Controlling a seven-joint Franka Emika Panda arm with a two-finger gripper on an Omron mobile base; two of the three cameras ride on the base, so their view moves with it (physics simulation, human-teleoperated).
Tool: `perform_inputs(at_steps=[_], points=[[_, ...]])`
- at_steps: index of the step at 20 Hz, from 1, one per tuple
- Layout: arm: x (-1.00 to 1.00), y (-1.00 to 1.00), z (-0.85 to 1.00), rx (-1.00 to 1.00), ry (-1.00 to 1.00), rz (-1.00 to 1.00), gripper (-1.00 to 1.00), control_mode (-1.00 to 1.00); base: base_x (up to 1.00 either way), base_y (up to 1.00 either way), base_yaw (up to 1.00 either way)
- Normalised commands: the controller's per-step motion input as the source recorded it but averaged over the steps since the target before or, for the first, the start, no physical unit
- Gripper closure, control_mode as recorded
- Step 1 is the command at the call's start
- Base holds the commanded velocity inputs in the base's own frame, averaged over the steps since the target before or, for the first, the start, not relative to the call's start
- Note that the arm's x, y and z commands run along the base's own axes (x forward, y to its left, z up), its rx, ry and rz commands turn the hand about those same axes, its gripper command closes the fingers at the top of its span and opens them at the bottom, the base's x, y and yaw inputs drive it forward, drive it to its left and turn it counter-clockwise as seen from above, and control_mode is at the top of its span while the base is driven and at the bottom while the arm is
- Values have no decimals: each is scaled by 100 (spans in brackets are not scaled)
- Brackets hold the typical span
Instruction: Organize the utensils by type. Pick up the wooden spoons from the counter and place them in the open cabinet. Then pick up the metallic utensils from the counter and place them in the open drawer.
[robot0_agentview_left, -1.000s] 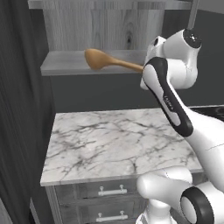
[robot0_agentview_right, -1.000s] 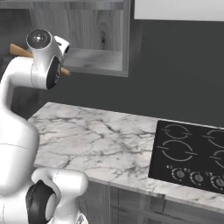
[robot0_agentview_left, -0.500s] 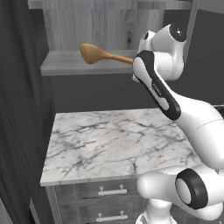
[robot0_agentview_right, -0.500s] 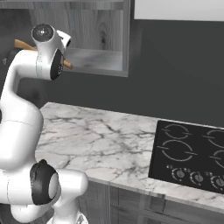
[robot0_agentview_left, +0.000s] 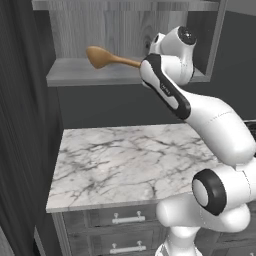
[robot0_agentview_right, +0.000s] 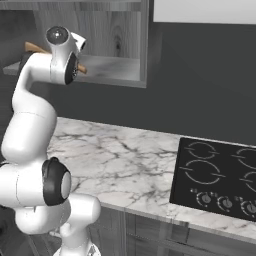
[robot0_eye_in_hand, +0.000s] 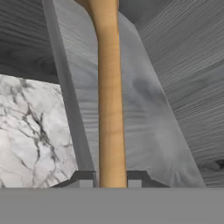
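One spoon (robot0_agentview_left: 107, 58), clamped in the gripper (robot0_eye_in_hand: 112, 180), points toward 9 o'clock over the one cabinet (robot0_agentview_left: 75, 75) shelf; counter (robot0_agentview_left: 125, 160) below.

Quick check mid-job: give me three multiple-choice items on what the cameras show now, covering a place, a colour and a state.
1. Where is the wooden spoon's bowl?
A. over the open cabinet's shelf
B. on the cooktop
C. in a drawer

2. What colour is the counter?
A. black
B. white marble, grey veins
C. plain orange

3. What is the gripper doing?
A. open, nothing between the fingers
B. shut on the spoon's handle
C. pressing a knob

A: the left base view shows the bowl above the shelf.
B: the veined worktop is plain there.
B: the hand view shows fingertips on both sides of the handle.
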Motion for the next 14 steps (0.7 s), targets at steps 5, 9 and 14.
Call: perform_inputs(at_steps=[5,9,14], points=[[60,12,0,0,0,0,100,-100,0,0,0],[59,15,0,0,0,0,100,-100,0,0,0],[52,17,0,0,0,0,100,-100,0,0,0]])
